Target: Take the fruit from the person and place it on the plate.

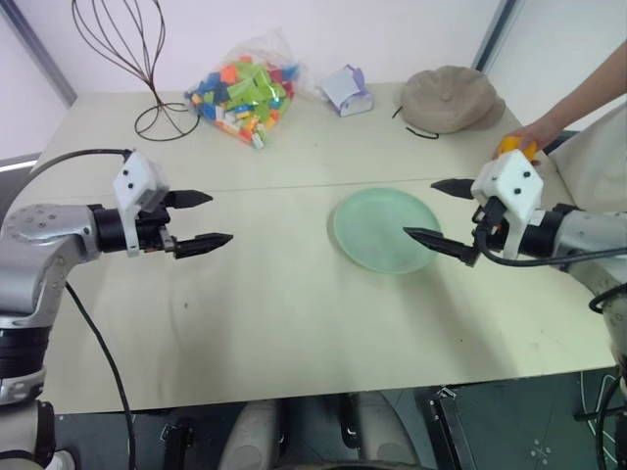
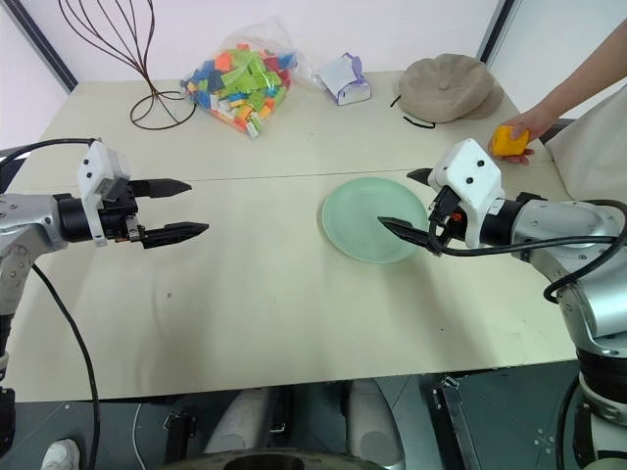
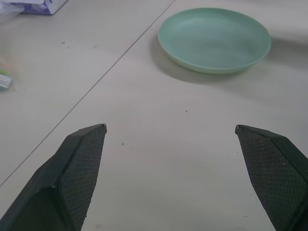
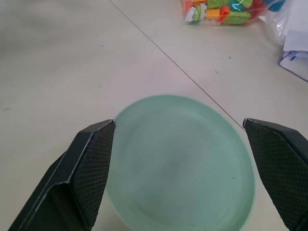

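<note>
The yellow-orange fruit (image 2: 509,140) sits in the person's hand (image 2: 530,128) at the table's far right edge. A pale mint-green plate (image 2: 372,218) lies empty in the middle of the table. My right gripper (image 2: 404,201) hovers open over the plate's right rim, pointing left, with the fruit behind it and apart from it. My left gripper (image 2: 176,209) stands open over the left part of the table, pointing right toward the plate (image 3: 214,38), with nothing between its fingers (image 3: 79,168).
At the back of the table lie a clear bag of colourful toy bricks (image 2: 240,86), a small white and purple packet (image 2: 345,78) and a tan cap (image 2: 449,88). A dark wire stand (image 2: 147,59) rises at the back left.
</note>
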{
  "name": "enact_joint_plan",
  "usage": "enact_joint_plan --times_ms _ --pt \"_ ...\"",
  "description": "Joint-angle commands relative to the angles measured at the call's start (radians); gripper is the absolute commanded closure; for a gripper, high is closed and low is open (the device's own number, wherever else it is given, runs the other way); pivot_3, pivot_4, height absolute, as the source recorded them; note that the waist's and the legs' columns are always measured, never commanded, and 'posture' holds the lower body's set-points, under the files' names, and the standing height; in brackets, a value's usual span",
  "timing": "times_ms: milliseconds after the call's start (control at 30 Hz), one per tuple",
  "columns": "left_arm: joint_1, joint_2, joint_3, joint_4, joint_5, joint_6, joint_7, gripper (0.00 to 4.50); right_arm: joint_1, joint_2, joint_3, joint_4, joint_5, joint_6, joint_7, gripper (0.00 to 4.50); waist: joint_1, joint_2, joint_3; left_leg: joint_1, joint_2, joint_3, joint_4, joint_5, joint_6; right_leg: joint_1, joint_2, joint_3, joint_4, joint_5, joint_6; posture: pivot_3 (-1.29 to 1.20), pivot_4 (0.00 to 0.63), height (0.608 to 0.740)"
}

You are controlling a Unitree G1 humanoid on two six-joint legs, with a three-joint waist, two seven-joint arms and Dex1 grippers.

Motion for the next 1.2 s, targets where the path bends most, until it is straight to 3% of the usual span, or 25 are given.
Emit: enact_joint_plan --times_ms 33,967,1067,1200 --pt "-0.021 0.002 0.010 -0.005 0.003 -0.021 -0.006 0.00 -0.017 0.003 -0.022 -0.034 0.014 -0.009 -0.010 0.13 0.000 0.000 0.000 0.000 0.000 0.000 0.000 0.000 0.000 0.000 0.000 0.000 0.000 0.000 0.000 0.00 0.150 0.740" --pt "-0.031 -0.025 0.008 0.002 0.021 -0.041 0.010 0.00 -0.037 0.015 -0.016 -0.025 0.015 -0.017 -0.027 0.13 0.000 0.000 0.000 0.000 0.000 0.000 0.000 0.000 0.000 0.000 0.000 0.000 0.000 0.000 0.000 0.00 0.150 0.740" --pt "-0.041 -0.065 0.017 -0.002 0.036 -0.065 0.067 0.00 -0.057 0.038 -0.006 -0.028 0.022 -0.007 -0.048 0.13 0.000 0.000 0.000 0.000 0.000 0.000 0.000 0.000 0.000 0.000 0.000 0.000 0.001 0.000 0.000 0.00 0.150 0.740" --pt "-0.059 -0.190 0.047 -0.033 0.085 -0.126 0.265 0.00 -0.058 0.050 0.002 -0.036 0.021 -0.006 -0.056 0.13 0.004 0.000 0.000 0.000 0.000 0.000 0.001 0.000 0.000 0.000 -0.001 0.000 0.002 0.000 0.000 0.00 0.150 0.740"
